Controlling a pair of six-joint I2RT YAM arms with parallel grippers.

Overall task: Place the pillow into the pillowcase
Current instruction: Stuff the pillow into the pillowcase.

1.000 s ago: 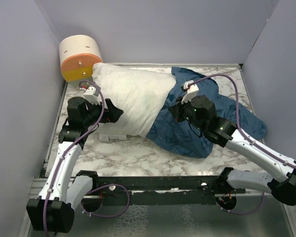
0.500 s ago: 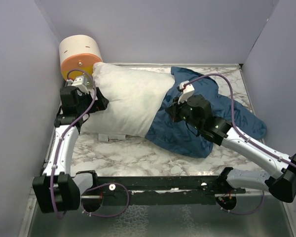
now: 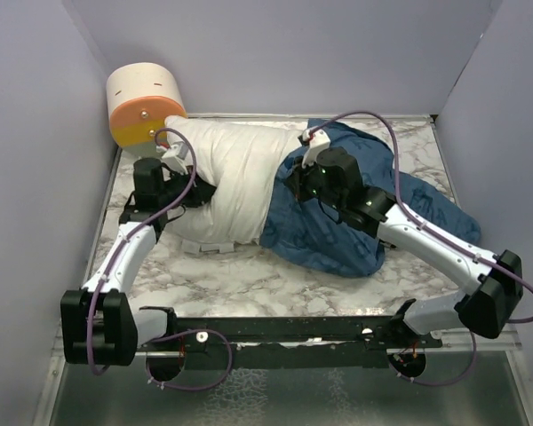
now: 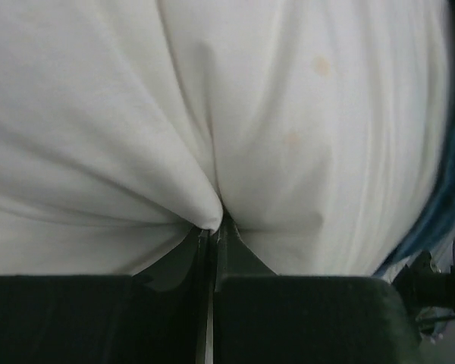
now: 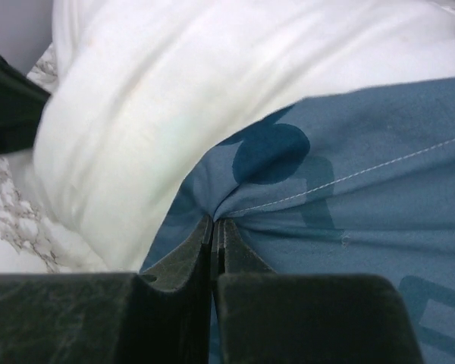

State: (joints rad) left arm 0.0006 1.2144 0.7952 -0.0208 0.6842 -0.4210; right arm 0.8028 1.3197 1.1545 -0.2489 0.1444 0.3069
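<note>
Left hand [image 4: 214,226] clamps pillow [image 3: 240,169] fabric at its 9 o'clock end — right hand [image 5: 214,224] clamps pillowcase [image 3: 338,240] hem at 3 o'clock

Left end effector [image 4: 214,227] and right end effector [image 5: 214,224] each pinched fully closed.

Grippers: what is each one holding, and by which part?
Left gripper pinches a fold of the pillow near its end. Right gripper pinches the pillowcase's stitched edge beside the pillow.
</note>
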